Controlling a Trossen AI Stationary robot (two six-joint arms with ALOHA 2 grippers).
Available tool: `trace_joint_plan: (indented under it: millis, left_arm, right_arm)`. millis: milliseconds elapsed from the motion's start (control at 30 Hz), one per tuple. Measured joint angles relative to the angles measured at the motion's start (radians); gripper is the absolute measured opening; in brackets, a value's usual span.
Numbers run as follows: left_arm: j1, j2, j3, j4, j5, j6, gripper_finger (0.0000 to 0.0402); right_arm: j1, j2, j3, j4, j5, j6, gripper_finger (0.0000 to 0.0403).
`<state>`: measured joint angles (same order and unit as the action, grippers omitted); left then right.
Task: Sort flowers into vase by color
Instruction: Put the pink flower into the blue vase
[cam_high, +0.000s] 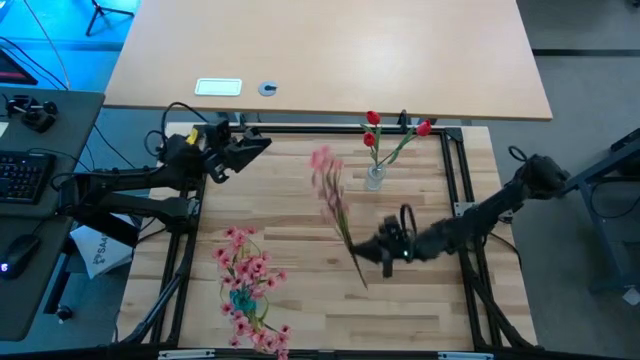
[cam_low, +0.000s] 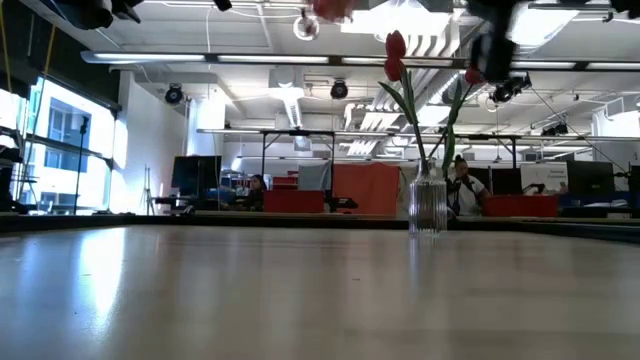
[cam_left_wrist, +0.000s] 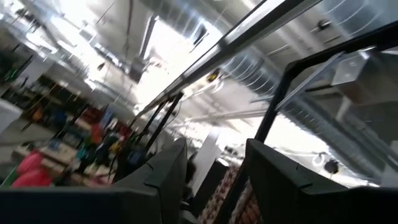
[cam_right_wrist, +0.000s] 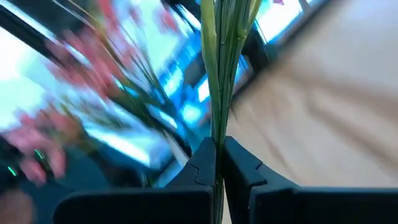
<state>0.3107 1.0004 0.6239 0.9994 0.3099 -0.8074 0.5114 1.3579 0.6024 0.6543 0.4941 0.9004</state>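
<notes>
My right pincer (cam_right_wrist: 219, 163) clamps a pink spray (cam_high: 327, 185) by its stem. The red-bud vase (cam_high: 375, 178) stands at one o'clock; I should steer clear, toward the pink bunch (cam_high: 250, 290) at eight. My left pincer (cam_high: 262, 146) waits open at ten.

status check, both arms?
Right gripper shut on pink spray, lifted mid-table. Left gripper open, parked at rear-left. Vase holds red flowers.

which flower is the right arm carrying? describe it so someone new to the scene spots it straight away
On the wooden table, find the glass vase of red flowers near the far edge. Just nearer than it, the right gripper is shut on the stem of a pink spray held in the air. Unlike the pink bunch standing in a teal vase near the left front, this one is lifted and alone.
</notes>
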Motion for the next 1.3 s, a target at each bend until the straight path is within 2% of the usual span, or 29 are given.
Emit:
trace_joint_plan:
  millis: [133,267,400,600,833,1033,1300]
  left_arm:
    - [0.0,-0.001,0.0,0.016,0.003,0.0,0.0151]
    - [0.0,0.0,0.0,0.014,0.01,0.0,0.0151]
    - [0.0,-0.008,0.0,0.012,0.049,-0.003,0.0151]
    - [-0.058,-0.019,0.0,0.004,0.067,0.04,0.0151]
    - [-0.186,-0.018,0.0,-0.131,-0.054,0.225,0.0151]
    - [-0.278,-0.019,0.0,-0.141,-0.075,0.317,0.0151]
    - [-0.368,0.023,0.0,-0.144,-0.19,0.399,0.0151]
  right_arm:
    - [-0.104,0.0,0.066,0.11,-0.08,-0.213,0.0]
    - [-0.182,0.009,0.178,0.045,-0.203,-0.326,0.0]
    - [-0.199,0.042,0.278,-0.037,-0.304,-0.404,0.0]
    - [-0.213,0.126,0.386,-0.045,-0.332,-0.479,0.0]
    - [-0.29,0.219,0.543,-0.045,-0.458,-0.545,0.0]
    - [-0.358,0.228,0.619,-0.045,-0.548,-0.569,0.0]
    - [-0.396,0.283,0.72,-0.045,-0.634,-0.56,0.0]
